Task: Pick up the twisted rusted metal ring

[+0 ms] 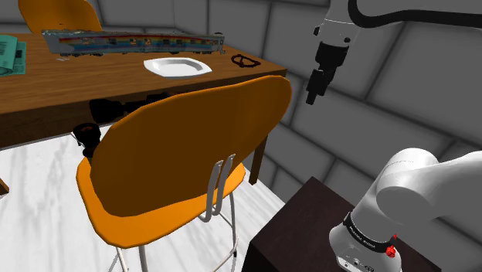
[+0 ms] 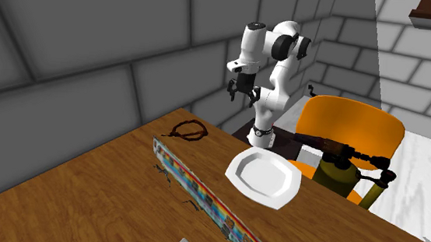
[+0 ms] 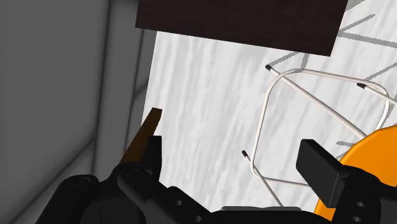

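One dark twisted ring (image 1: 246,61) lies flat on the table (image 1: 62,89), at the corner nearest the arm. A white plate (image 1: 177,66) sits further along the table. The jaws hang past that table end, spread wide and holding nothing, well apart from the ring.

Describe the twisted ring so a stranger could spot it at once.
Find the long wooden table. Near its corner at the shoulder view's right, just past the white plate, lies the ring. It alone is a thin, dark, twisted loop, flat on the wood.
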`<state>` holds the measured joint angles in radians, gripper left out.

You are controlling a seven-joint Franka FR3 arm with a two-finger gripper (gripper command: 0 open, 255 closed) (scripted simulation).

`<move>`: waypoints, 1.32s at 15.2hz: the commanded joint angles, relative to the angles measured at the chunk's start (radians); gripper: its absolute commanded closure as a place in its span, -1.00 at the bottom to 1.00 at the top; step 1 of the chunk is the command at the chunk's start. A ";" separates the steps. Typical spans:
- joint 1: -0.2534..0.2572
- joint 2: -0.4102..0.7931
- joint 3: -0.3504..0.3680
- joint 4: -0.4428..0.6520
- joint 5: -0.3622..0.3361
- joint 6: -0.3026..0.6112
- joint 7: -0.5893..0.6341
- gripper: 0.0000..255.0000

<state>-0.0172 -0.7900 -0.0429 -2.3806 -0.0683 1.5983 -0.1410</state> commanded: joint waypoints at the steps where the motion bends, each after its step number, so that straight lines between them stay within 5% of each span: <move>1: 0.000 0.000 0.000 0.000 0.000 0.000 0.000 -1.00; 11: 0.036 0.394 -0.047 0.352 0.075 0.062 -0.059 -1.00; 20: 0.048 0.756 -0.083 0.790 0.179 -0.005 -0.123 -1.00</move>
<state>0.0302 -0.0694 -0.1234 -1.6392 0.0982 1.6052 -0.2590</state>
